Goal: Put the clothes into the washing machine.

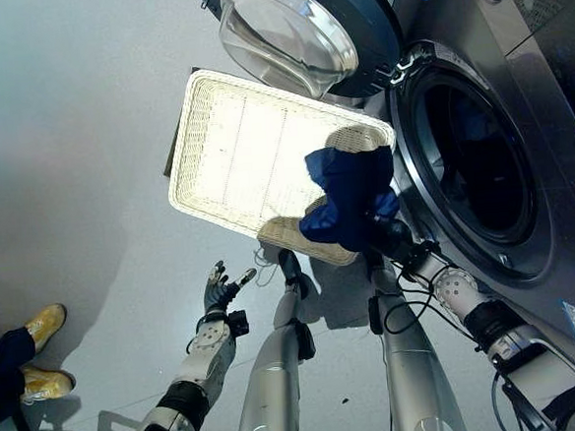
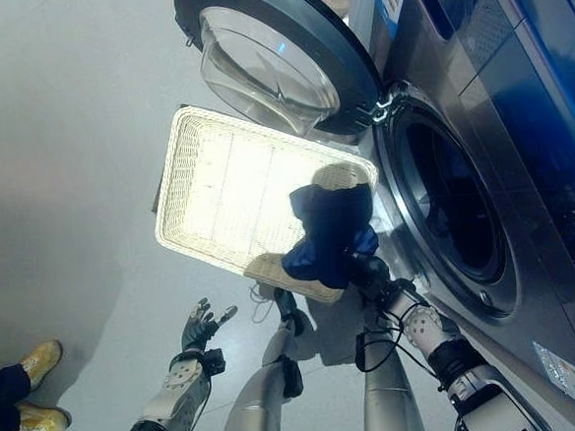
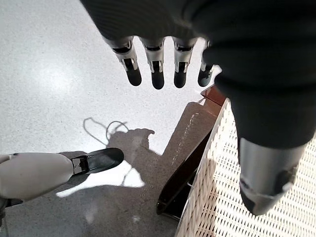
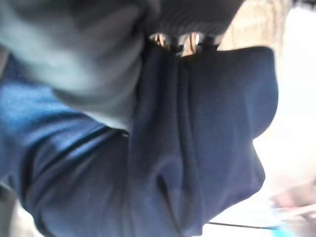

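I have the right hand (image 1: 385,230) closed on a dark blue garment (image 1: 348,196), bunched and lifted clear above the near corner of the white wicker basket (image 1: 214,152), which otherwise looks empty. The washing machine's drum opening (image 1: 477,173) sits at about three o'clock from the cloth, with the glass door (image 1: 290,33) swung wide at twelve o'clock. I judge this the carry step: next I need to swing the bundle toward three o'clock, to the mouth of the drum, before letting go. My left hand (image 1: 217,289) hangs idle at seven o'clock over the floor, fingers spread and holding nothing.
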